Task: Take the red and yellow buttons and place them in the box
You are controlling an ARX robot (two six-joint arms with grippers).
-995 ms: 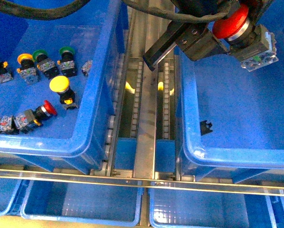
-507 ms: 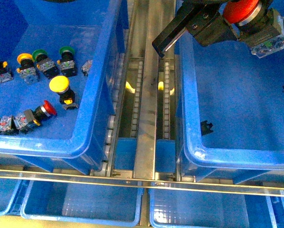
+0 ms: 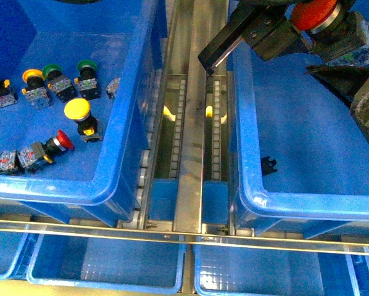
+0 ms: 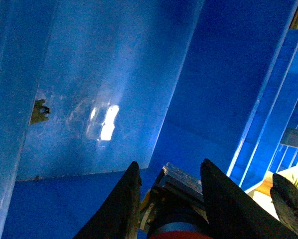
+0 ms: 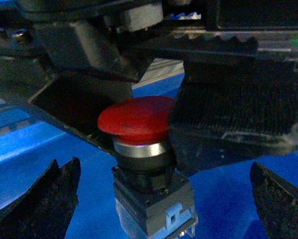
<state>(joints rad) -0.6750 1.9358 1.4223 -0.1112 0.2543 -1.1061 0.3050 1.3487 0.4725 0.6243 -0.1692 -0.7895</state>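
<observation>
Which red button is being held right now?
The red button in the left gripper over the right bin; the other red one lies in the left bin.

One red button aloft over the box, one more lying apart from it.
The held red button [image 3: 314,13], with glossy dome, silver ring, black collar and clear contact block, hangs tilted in the left gripper [image 4: 170,165] above the box [image 3: 295,202], a deep blue bin with a thick rim. In the left bin [image 3: 126,111] a yellow button [image 3: 77,110] stands cap up, a second yellow button [image 3: 32,76] sits farther back, and a loose red button [image 3: 60,140] lies on its side.
</observation>
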